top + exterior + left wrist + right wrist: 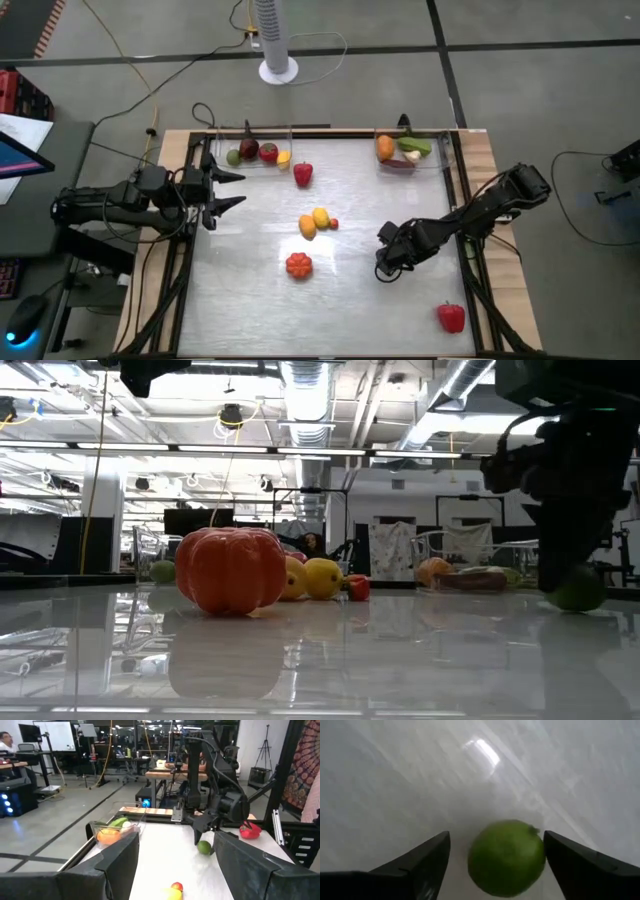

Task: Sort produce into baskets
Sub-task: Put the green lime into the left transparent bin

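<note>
A green lime (506, 857) lies on the white table at the right. My right gripper (495, 837) points down over it, open, one finger on either side, and I see no touch. In the high view that gripper (383, 262) hides the lime; the low view shows the lime (580, 588) on the table under it. My left gripper (238, 189) waits open and level at the table's left edge. Two clear baskets stand at the far edge, the left one (225, 162) and the right one (440, 162), each with several pieces of produce inside.
Loose on the table are a red pepper (302, 173), a yellow lemon (320, 217) beside an orange piece (307, 228) and a small red one (333, 223), an orange-red tomato (298, 265), and a red pepper (451, 317) near the right front corner.
</note>
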Tool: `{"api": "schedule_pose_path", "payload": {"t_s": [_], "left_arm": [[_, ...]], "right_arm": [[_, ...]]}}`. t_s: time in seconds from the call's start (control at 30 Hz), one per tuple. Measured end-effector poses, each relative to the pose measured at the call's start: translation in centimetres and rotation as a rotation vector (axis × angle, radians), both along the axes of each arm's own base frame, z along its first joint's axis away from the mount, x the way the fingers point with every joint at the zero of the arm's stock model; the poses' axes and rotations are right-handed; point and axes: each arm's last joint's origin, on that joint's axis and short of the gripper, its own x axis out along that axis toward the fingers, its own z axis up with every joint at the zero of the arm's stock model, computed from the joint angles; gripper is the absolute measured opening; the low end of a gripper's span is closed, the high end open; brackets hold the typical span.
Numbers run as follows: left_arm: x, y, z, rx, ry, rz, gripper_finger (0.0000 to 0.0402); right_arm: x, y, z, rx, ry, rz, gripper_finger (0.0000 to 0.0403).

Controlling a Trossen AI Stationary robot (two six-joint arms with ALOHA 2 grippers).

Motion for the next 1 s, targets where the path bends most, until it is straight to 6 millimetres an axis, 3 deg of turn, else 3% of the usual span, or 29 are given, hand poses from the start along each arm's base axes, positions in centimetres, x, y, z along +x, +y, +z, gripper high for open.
{"api": "schedule_pose_path", "payload": {"t_s": [0.33,0.5,0.77,1.0], "left_arm": [[0.0,0.0,0.0,0.000,0.001,0.000,0.0245],[0.0,0.0,0.0,0.000,-0.001,0.000,0.0245],[0.0,0.0,0.0,0.000,-0.003,0.000,0.0245],[0.0,0.0,0.0,0.003,-0.003,0.001,0.0245]], "right_arm": [[-0.6,-0.2,-0.3,-0.020,0.081,0.002,0.0225],[-0.2,-0.9,0.3,-0.040,0.100,0.017,0.0206],[2.8,-4.7,5.6,-0.269,0.087,0.036,0.0225],[4.3,-10.8,10.7,-0.406,0.141,0.015,0.0222]]}}
